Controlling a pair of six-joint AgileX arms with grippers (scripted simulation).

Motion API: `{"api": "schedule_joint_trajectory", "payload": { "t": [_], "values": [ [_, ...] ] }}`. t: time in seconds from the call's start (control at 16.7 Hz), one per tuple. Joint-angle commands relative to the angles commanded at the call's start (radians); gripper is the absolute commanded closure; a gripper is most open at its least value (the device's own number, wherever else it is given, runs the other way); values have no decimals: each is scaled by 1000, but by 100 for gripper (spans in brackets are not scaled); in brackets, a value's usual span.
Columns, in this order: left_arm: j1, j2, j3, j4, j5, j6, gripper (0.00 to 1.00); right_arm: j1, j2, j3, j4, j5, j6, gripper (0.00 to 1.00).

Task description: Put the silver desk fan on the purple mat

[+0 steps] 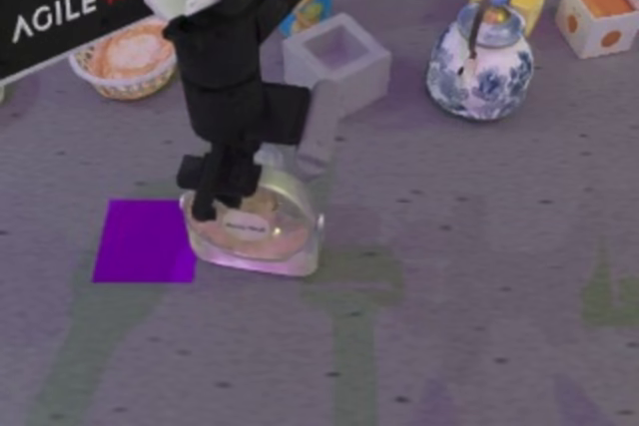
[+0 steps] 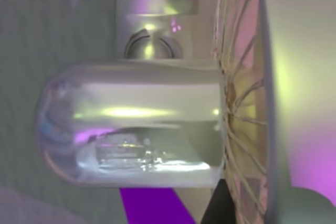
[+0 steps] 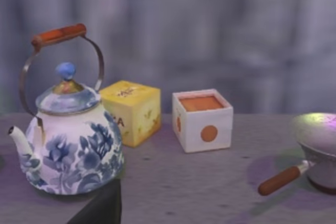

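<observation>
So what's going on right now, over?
Left gripper down on the silver desk fan. Fan beside the purple mat, not on it. Right arm out of top view. Path clear.

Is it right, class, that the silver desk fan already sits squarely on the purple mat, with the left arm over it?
Not quite. The top view shows the silver desk fan on the table beside the purple mat, at most meeting its right edge. The left arm's end effector is over the fan, as stated.
</observation>
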Motion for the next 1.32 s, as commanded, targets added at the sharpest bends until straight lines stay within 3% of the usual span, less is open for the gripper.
{"api": "schedule_joint_trajectory", "payload": {
  "t": [0.54, 0.96, 1.32],
  "values": [
    [1, 0, 3, -4, -1, 2, 100, 0, 0, 0, 0, 0, 0, 0],
    [17, 6, 191, -187, -1, 0, 100, 0, 0, 0, 0, 0, 0, 0],
    [17, 2, 198, -196, -1, 3, 100, 0, 0, 0, 0, 0, 0, 0]
  ]
}}
